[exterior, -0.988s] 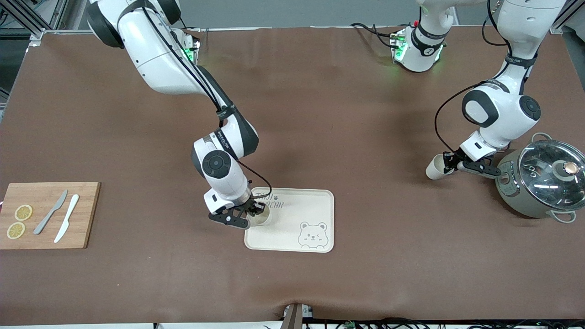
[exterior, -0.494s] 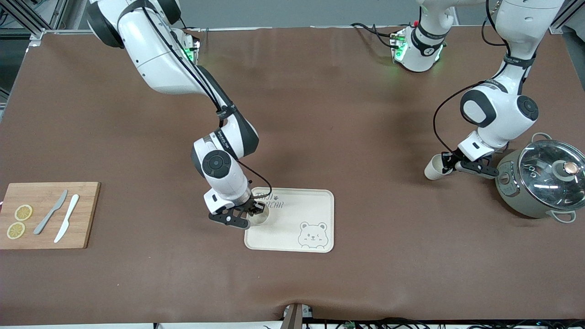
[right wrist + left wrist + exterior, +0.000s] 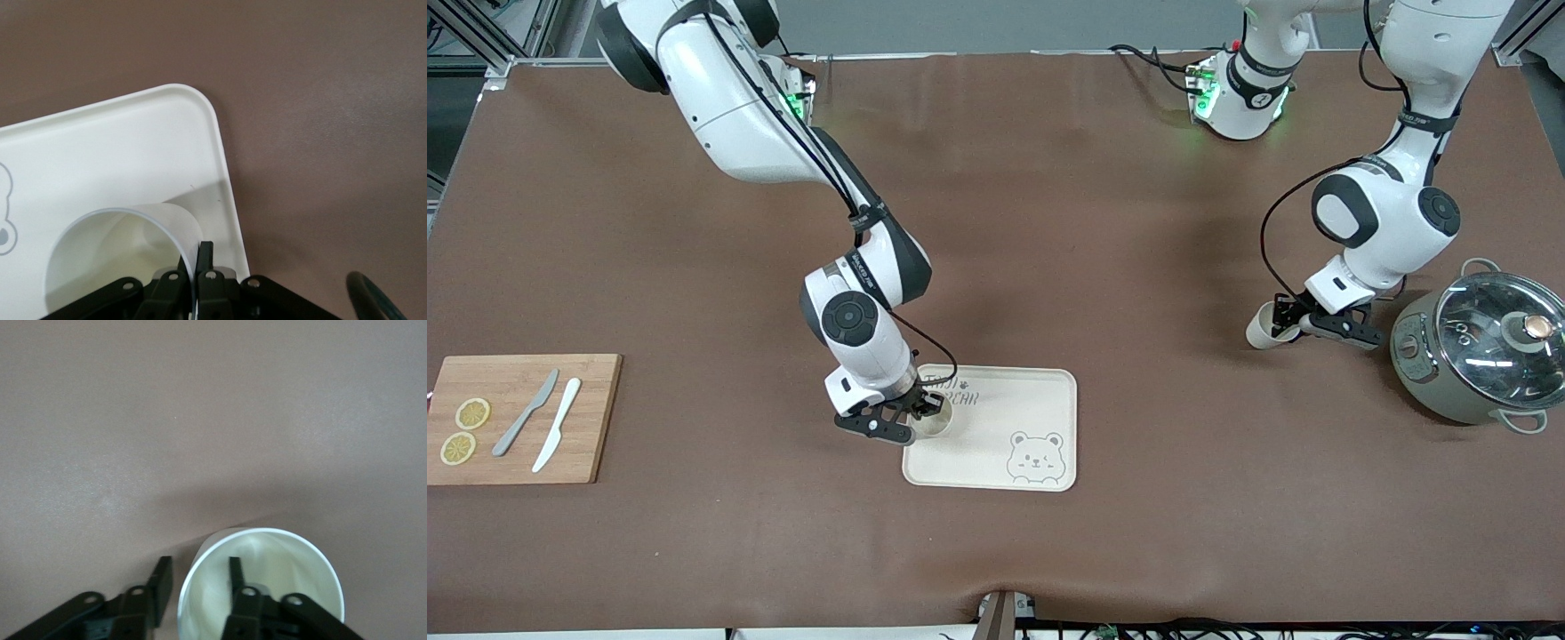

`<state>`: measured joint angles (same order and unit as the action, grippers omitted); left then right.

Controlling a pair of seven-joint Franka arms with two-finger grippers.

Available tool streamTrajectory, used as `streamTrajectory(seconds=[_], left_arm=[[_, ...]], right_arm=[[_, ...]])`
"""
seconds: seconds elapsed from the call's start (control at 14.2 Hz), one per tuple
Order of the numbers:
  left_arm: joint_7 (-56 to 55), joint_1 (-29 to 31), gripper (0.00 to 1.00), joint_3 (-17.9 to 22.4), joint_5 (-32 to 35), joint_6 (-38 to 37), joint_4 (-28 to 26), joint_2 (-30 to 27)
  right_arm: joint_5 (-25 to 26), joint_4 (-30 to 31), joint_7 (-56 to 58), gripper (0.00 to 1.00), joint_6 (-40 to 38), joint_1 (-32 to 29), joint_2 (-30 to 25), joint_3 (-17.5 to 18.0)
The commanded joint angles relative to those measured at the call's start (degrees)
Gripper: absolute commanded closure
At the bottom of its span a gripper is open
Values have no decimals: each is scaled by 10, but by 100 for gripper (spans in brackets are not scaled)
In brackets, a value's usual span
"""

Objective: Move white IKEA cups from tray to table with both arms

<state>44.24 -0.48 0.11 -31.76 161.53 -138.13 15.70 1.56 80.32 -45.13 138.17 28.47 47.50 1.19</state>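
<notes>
One white cup (image 3: 935, 425) stands on the cream bear tray (image 3: 1032, 400), in the corner nearest the right arm's end. My right gripper (image 3: 923, 412) is shut on its rim; in the right wrist view the two fingers pinch the thin wall of the cup (image 3: 100, 247), over the tray (image 3: 100, 153). A second white cup (image 3: 1260, 331) stands on the brown table beside the cooker. My left gripper (image 3: 1285, 318) is open astride its rim. In the left wrist view one finger is inside the cup (image 3: 267, 553) and the other stands clear of the wall, with the left gripper (image 3: 199, 561) over the rim.
A grey-green cooker with a glass lid (image 3: 1476, 356) sits close to the left gripper at the left arm's end. A wooden board (image 3: 516, 444) with two knives and lemon slices lies at the right arm's end. The bear drawing (image 3: 1034, 458) marks the tray's near part.
The left arm carried its cup a little toward the right arm's end, then its fingers came apart off the rim. The right arm has barely moved and has just closed its fingers into a pinch.
</notes>
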Motion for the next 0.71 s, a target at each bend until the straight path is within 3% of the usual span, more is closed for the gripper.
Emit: streamTrajectory(seconds=[0.0, 0.42, 0.63], left_arm=[[-5, -5, 41, 2, -9, 7, -3, -13], [-11, -6, 41, 3, -7, 5, -3, -23], [-12, -5, 41, 3, -7, -2, -3, -30]], right_arm=[[3, -10, -22, 100, -21, 3, -12, 1], [0, -21, -18, 100, -164, -4, -86, 7], [-41, -25, 25, 100, -263, -15, -151, 5]])
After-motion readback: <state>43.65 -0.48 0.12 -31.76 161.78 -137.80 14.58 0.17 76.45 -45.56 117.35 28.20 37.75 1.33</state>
